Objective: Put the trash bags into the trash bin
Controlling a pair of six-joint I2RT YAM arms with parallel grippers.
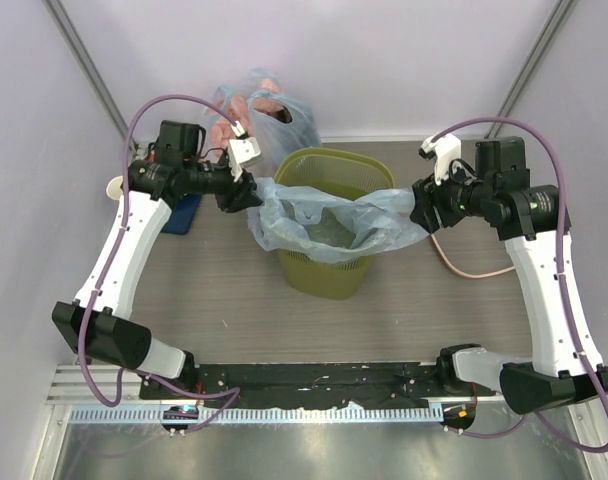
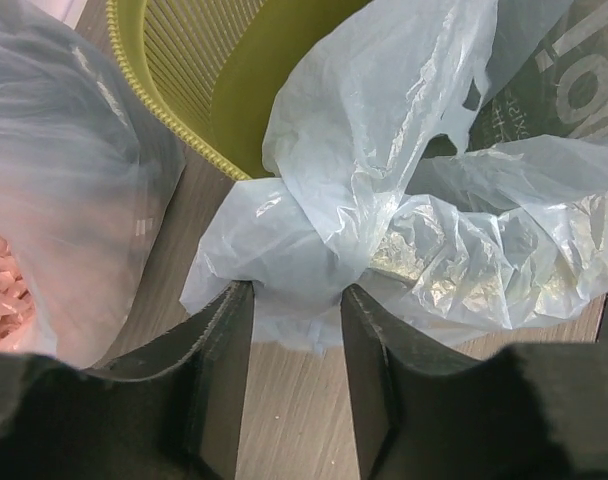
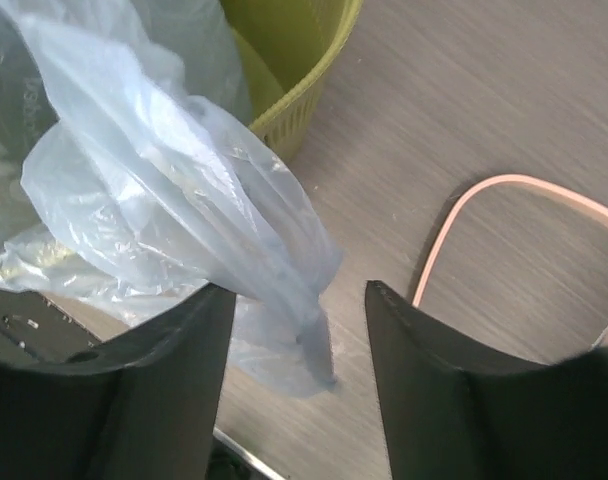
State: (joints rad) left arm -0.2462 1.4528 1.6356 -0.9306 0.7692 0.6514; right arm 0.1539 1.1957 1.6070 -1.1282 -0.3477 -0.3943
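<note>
The light-blue trash bag lies spread over the mouth of the olive-green trash bin, sagging into it, with its corners hanging over the left and right rim. My left gripper is at the bag's left corner. In the left wrist view its jaws stand apart, with a bunched bag corner between the tips. My right gripper is at the right corner. In the right wrist view its jaws are wide open and the bag's edge hangs loose between them, beside the bin rim.
A knotted blue bag with pink lumps sits behind the bin at the back left and shows close by in the left wrist view. A pink cable loops on the table right of the bin. A blue object lies under the left arm.
</note>
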